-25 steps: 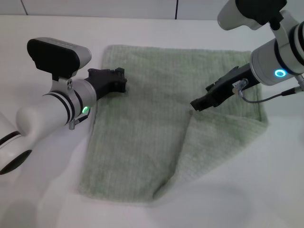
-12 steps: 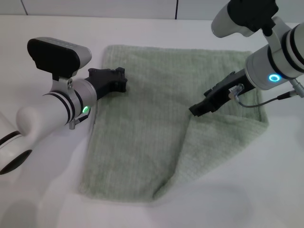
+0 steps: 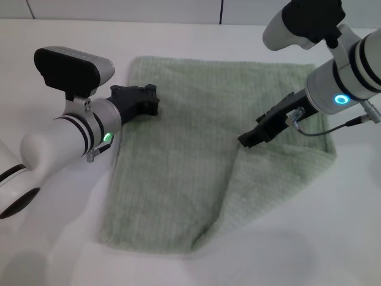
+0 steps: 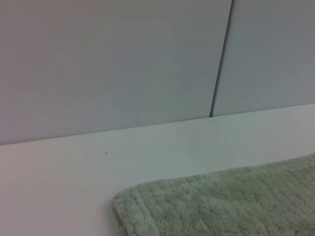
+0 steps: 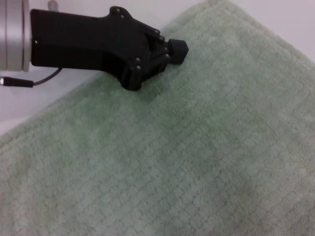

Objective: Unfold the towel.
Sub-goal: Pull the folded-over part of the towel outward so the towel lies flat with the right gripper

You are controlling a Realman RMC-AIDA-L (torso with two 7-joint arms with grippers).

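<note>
While the towel (image 3: 196,149) lies spread across the white table (image 3: 53,238), both arms are over it, one to each side. It's a pale sage-green cloth with a fine ribbed plush, and it is not fully flat: on the robot's right a big triangular flap is doubled back over the main sheet, its folded edge running on a slant from the middle of the cloth down to the near edge.

The right gripper (image 3: 249,140) reaches in from the right, angled downward, with its black tip right at the top of that slanted fold, at or just above the pile. I cannot tell whether it is touching the fabric. In the head view its fingers are partly open with a gap between them, and nothing is visibly caught in them. The right wrist view shows plush weave (image 5: 197,162) filling most of the picture, and the other arm's black gripper beyond it.

Over on the left, the left gripper (image 3: 149,101) sits low at the towel's far left part, just in from the left edge. From the right wrist view its fingertips (image 5: 178,49) look closed down close to the pile. Whether they pinch any cloth, I can't make out. The left wrist view shows the towel's rounded corner (image 4: 128,206) on the table, with a grey panelled wall (image 4: 108,59) behind.
</note>
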